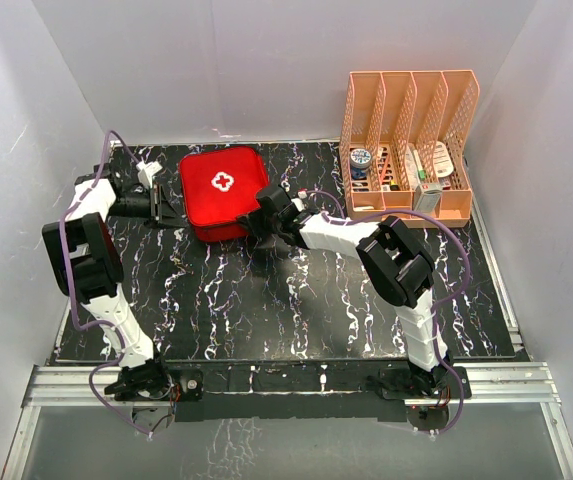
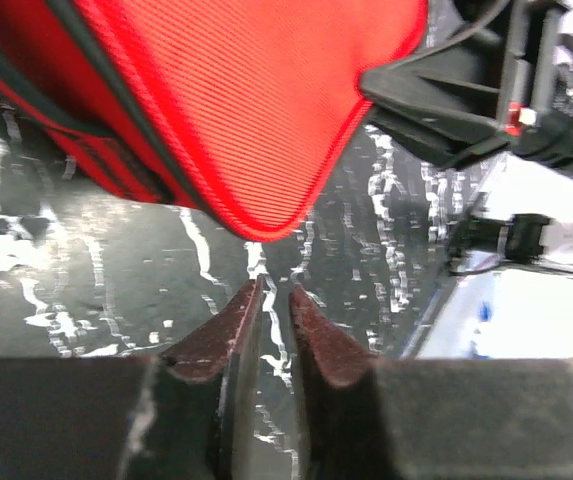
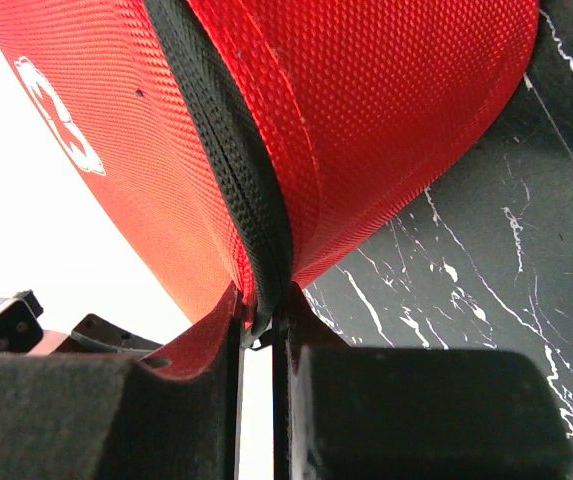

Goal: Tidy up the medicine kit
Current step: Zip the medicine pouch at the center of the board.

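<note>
The medicine kit (image 1: 222, 188), a red zip case with a white cross on its lid, lies closed at the back of the black marbled table (image 1: 296, 300). My right gripper (image 1: 256, 218) is at the kit's front right corner. In the right wrist view that gripper (image 3: 263, 300) is shut on the black zip (image 3: 231, 150) seam along the kit's edge, with the kit (image 3: 386, 120) filling the frame. My left gripper (image 1: 173, 207) sits just off the kit's left side. Its fingers (image 2: 271, 290) stand a narrow crack apart with nothing between them, a little short of the kit's rounded corner (image 2: 226, 100).
An orange-pink plastic file rack (image 1: 409, 150) with several small medicine items in its tray stands at the back right. White walls close in the table on three sides. The right arm's elbow (image 1: 398, 260) hangs over the table's right half.
</note>
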Motion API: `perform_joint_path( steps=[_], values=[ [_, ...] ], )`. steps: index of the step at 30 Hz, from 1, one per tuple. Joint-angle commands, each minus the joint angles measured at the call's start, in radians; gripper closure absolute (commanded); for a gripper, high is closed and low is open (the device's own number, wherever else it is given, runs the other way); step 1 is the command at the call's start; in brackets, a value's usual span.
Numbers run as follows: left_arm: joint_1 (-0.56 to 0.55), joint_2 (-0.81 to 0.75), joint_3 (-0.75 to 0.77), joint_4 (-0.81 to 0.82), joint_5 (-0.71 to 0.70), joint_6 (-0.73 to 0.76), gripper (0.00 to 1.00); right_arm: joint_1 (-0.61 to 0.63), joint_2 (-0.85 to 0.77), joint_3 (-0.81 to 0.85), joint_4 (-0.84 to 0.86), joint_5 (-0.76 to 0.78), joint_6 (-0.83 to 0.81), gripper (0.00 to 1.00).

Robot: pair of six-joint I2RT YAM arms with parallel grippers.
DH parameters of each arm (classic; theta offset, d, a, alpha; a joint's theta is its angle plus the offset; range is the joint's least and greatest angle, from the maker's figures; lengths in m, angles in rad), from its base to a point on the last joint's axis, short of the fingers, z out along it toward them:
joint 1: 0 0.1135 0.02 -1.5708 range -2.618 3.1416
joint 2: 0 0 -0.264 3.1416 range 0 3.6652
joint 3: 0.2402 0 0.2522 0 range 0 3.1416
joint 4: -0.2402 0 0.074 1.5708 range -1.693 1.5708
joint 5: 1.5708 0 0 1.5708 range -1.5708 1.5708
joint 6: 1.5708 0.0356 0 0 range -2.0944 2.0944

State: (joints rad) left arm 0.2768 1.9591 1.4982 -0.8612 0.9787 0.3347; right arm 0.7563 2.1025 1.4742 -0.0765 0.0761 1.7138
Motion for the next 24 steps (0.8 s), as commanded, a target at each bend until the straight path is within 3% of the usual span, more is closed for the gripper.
perform_joint_path(
  steps=[1, 4, 7, 10, 18, 24],
  values=[
    [-0.004, -0.009, -0.034, -0.146, 0.210, 0.174, 0.73, -0.008, -0.015, -0.039, -0.089, 0.001, -0.035, 1.00],
    [-0.004, -0.017, -0.075, -0.203, 0.246, 0.290, 0.54, -0.006, -0.016, -0.041, -0.085, -0.004, -0.037, 1.00],
    [-0.005, -0.020, -0.113, -0.244, 0.267, 0.393, 0.48, -0.006, -0.015, -0.043, -0.081, -0.004, -0.041, 1.00],
    [-0.012, -0.039, -0.169, -0.171, 0.263, 0.369, 0.45, -0.006, -0.015, -0.044, -0.078, -0.001, -0.047, 1.00],
    [-0.039, -0.158, -0.354, 0.312, 0.224, 0.064, 0.39, -0.006, -0.019, -0.046, -0.067, 0.003, -0.064, 1.00],
    [-0.079, -0.274, -0.498, 0.711, 0.069, -0.182, 0.39, -0.006, -0.021, -0.049, -0.061, 0.002, -0.065, 1.00]
  ],
)
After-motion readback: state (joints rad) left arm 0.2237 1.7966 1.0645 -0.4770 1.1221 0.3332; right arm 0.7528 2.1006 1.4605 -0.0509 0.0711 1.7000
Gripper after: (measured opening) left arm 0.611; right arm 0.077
